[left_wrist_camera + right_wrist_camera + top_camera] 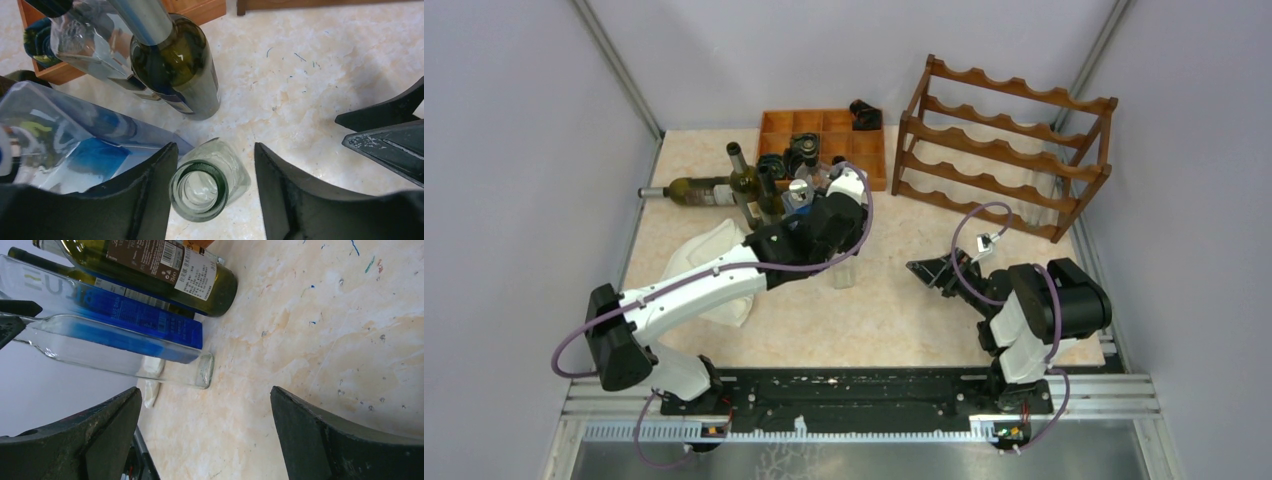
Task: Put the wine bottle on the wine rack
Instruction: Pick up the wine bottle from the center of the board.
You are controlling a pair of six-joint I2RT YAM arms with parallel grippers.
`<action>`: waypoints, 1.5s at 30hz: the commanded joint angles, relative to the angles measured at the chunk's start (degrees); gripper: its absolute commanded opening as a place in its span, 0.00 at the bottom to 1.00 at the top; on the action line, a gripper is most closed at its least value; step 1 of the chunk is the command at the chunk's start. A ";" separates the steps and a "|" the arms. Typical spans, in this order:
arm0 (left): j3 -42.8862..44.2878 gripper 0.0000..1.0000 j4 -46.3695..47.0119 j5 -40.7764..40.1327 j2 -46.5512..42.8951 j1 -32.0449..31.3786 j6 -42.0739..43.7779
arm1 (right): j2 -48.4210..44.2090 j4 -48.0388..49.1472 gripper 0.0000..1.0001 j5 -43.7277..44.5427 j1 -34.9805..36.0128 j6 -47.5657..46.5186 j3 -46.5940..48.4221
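Observation:
A clear glass wine bottle (842,272) stands upright in the middle of the table. My left gripper (828,236) hangs over it. In the left wrist view its round mouth (199,189) sits between the jaws of the left gripper (215,150). The left finger (150,190) is against the neck, and a gap shows before the right finger (285,190). My right gripper (921,268) is open and empty, low over the table to the right of the bottle; it (206,390) faces the bottle's base (202,371). The reddish-brown wine rack (999,148) stands at the back right.
Several other bottles (759,185) crowd behind the left gripper, among them a dark green one (180,70) and a blue-tinted one (75,145). A dark bottle (694,190) lies at the left. An orange-brown compartment tray (776,124) sits at the back. A white cloth (714,260) lies under the left arm.

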 commanded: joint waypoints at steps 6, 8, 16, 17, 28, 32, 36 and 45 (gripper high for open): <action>0.81 0.08 1.20 3.03 1.87 0.36 3.04 | -1.82 11.07 0.98 -0.10 -0.23 -0.50 -2.12; 1.41 0.00 0.96 5.11 1.60 0.36 4.72 | -3.45 10.50 0.98 -0.05 -0.27 -0.80 -2.53; -0.33 0.00 9.08 25.64 -4.08 -0.58 20.33 | -36.18 -40.31 0.99 7.58 0.44 -13.43 5.02; -1.71 0.00 10.84 26.86 -5.30 -1.24 23.44 | -43.77 -53.22 0.99 12.44 1.21 -18.32 8.17; -17.74 0.00 38.15 29.17 -9.57 -9.31 53.16 | -64.52 -86.94 0.98 18.84 1.91 -30.16 20.13; -22.42 0.00 45.81 26.94 -9.40 -8.88 52.79 | -66.27 -90.11 0.98 20.54 1.92 -29.64 19.99; -26.71 0.00 55.22 27.16 -9.27 -8.87 48.23 | -67.54 -91.51 0.99 20.41 1.87 -23.71 20.22; -36.65 0.00 84.33 29.66 -6.88 -8.96 45.54 | -67.75 -74.91 0.99 20.37 0.71 14.39 8.44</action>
